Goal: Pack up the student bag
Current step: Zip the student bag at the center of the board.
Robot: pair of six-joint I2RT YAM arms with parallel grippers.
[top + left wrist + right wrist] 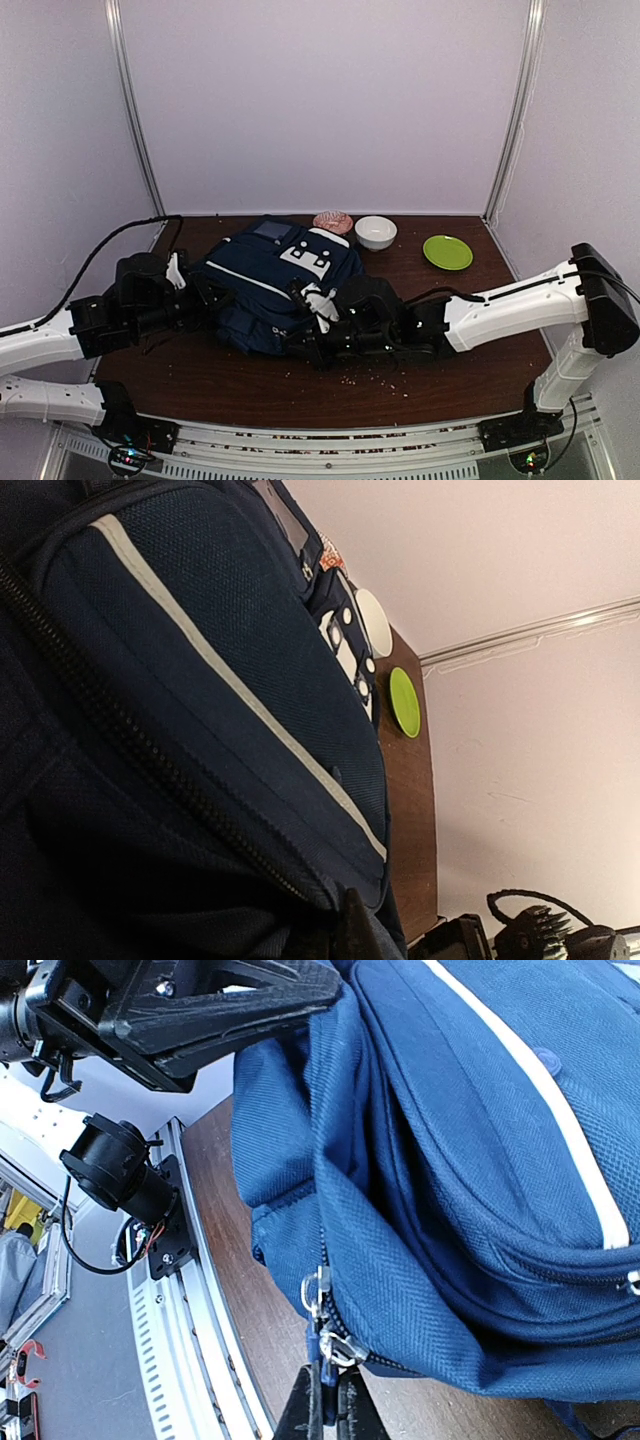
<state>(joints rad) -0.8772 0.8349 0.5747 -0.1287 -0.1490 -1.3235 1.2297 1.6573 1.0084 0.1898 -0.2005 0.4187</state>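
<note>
The student bag point(265, 280), navy blue with white patches and a white stripe, lies flat in the middle of the table. My left gripper point(210, 292) is at the bag's left side. In the left wrist view the bag point(200, 730) fills the left and middle of the frame and one dark finger point(362, 932) presses into its fabric beside a zip line, shut on it. My right gripper point(305, 345) is at the bag's near edge. In the right wrist view its fingertips point(330, 1410) are shut on a blue zipper pull point(318, 1355), just below two metal sliders on the bag point(470, 1160).
Behind the bag stand a pink round object point(332, 221), a white bowl point(375, 232) and a green plate point(447, 252). Small crumbs point(385, 380) lie on the brown table near the front edge. The slotted rail point(190, 1350) runs along the table's near edge.
</note>
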